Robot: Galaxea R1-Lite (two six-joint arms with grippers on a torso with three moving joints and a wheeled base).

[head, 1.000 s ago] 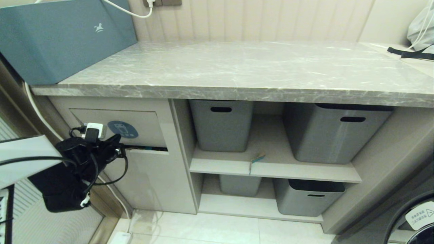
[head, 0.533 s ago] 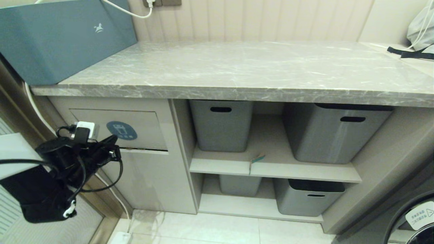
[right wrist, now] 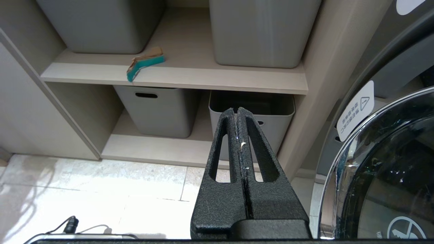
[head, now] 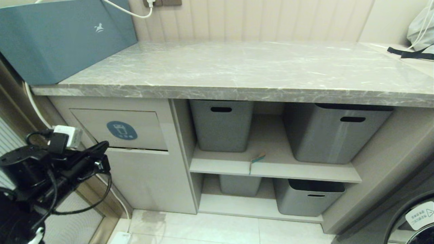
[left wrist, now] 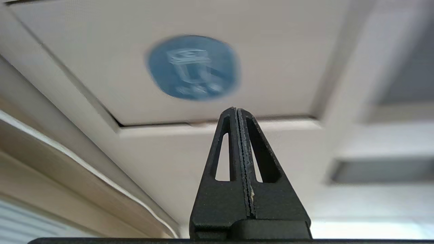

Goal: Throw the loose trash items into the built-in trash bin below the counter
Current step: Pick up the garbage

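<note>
One loose trash item, a turquoise and brown cardboard scrap (head: 257, 158) (right wrist: 145, 62), lies at the front edge of the upper shelf between two grey tubs. The built-in trash bin's beige flap (head: 145, 123) (left wrist: 271, 67) carries a blue sticker (head: 122, 130) (left wrist: 193, 67) and sits nearly flush under the counter (head: 237, 67). My left gripper (head: 104, 145) (left wrist: 236, 110) is shut and empty, a short way in front of and below the flap's lower edge. The right gripper (right wrist: 236, 110) is shut and empty too, at about the upper shelf's height and facing the shelves.
A teal box (head: 61, 40) stands on the counter's left end, a black strap (head: 407, 53) at its right. Grey tubs (head: 222, 125) (head: 334, 132) fill the shelves, with more below (head: 310, 198). A washing machine door (head: 413, 217) is at the right, a white cable (head: 34, 108) by the cabinet's left side.
My left arm has drawn back, up and to the left, away from the flap. The dark gap under the flap's lower edge has closed to a thin line.
</note>
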